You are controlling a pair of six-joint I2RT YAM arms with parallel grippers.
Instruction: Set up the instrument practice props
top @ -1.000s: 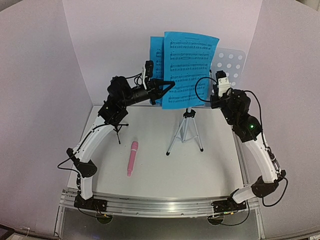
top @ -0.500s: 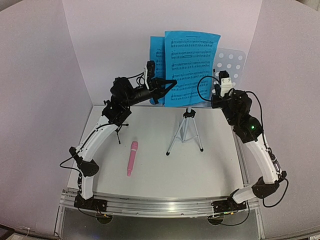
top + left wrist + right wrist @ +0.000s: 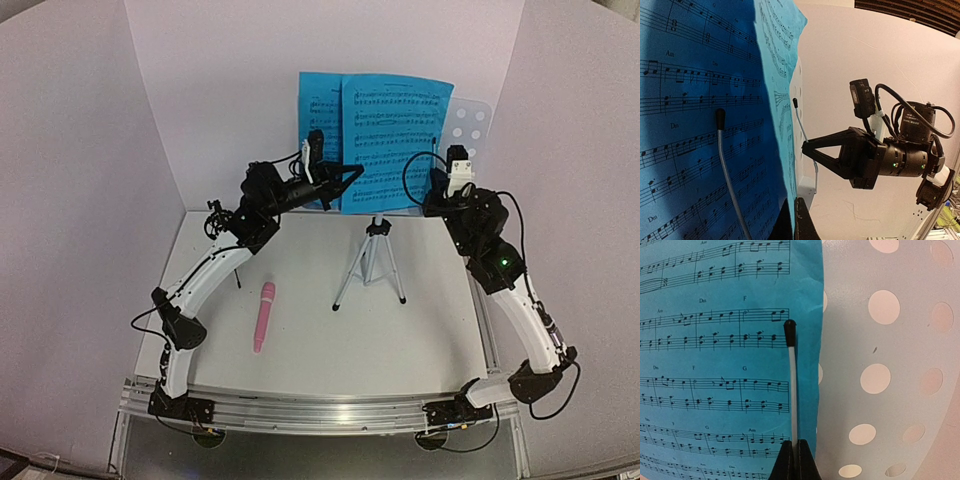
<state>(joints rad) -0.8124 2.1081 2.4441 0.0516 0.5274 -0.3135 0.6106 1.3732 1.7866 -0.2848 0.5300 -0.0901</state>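
At the back edge of the worktop (image 3: 330,345), upright on a silver tripod (image 3: 371,266): a pale blue perforated music stand (image 3: 468,122), mostly covered by two bright blue sheets of printed notes. Left music sheet (image 3: 320,110) and right music sheet (image 3: 395,140) side by side, overlapping along their inner edges, with the perforated desk bare only toward the right edge.

Left gripper (image 3: 348,172) raised at the seam between the sheets, jaws clenched tight; any pinch on the paper impossible to tell. Right gripper (image 3: 805,148) raised at the outer edge of the right music sheet, jaws clamped on a white retaining wire (image 3: 793,390) with a black tip, laid upright across that sheet just inside its edge. A second wire (image 3: 726,170), grey with a black tip, across the paper in the left wrist view.

Pink microphone (image 3: 263,316) lying flat toward the front-left of the worktop, well apart from the tripod. Small black tripod mic holder (image 3: 214,212) near the left edge, largely hidden behind the left arm, apart from the microphone
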